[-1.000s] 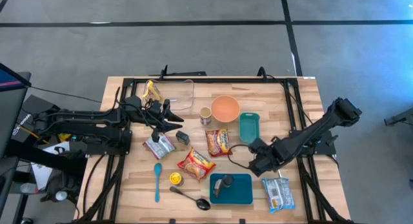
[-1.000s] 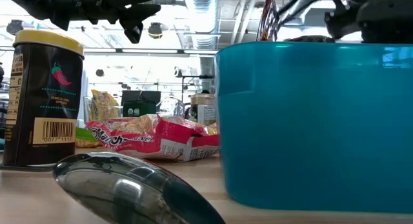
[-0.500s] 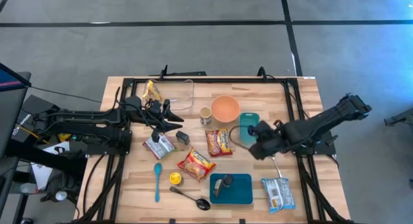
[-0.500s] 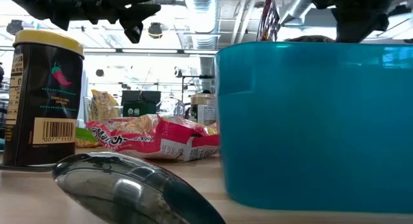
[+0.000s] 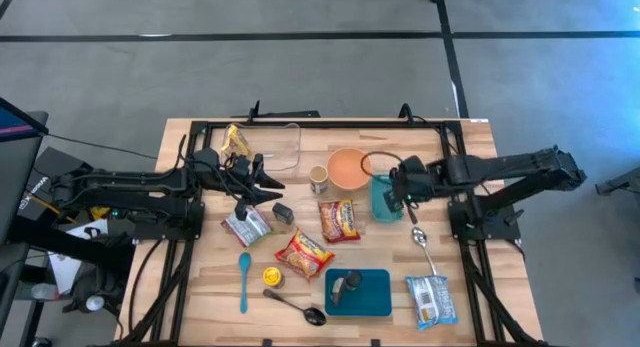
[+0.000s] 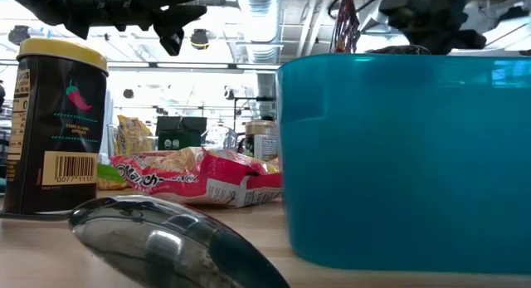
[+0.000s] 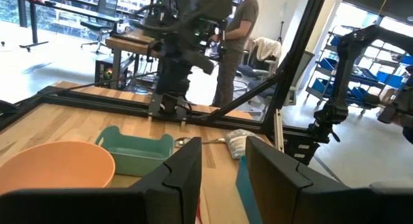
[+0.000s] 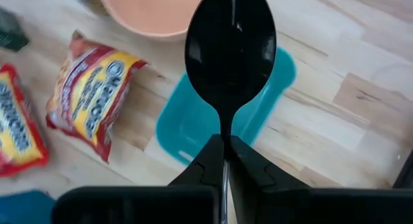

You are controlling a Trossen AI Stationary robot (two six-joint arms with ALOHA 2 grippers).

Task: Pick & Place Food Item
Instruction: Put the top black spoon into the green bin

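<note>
R gripper (image 5: pixel 399 190) moved over teal dish (image 5: pixel 386 199); wrist view shows it clamping metal spoon (image 8: pixel 230 50).

From the middle of the wooden table (image 5: pixel 200 297), a clear tub (image 5: pixel 286 145) sits at eleven o'clock, a light blue spoon (image 5: pixel 243 281) at seven, a metal spoon (image 5: pixel 295 307) at six. Beyond stands a person (image 7: pixel 242 30), possibly at a workbench.

Right end effector (image 5: pixel 397 186) shut, left end effector (image 5: pixel 272 194) partly open.
</note>
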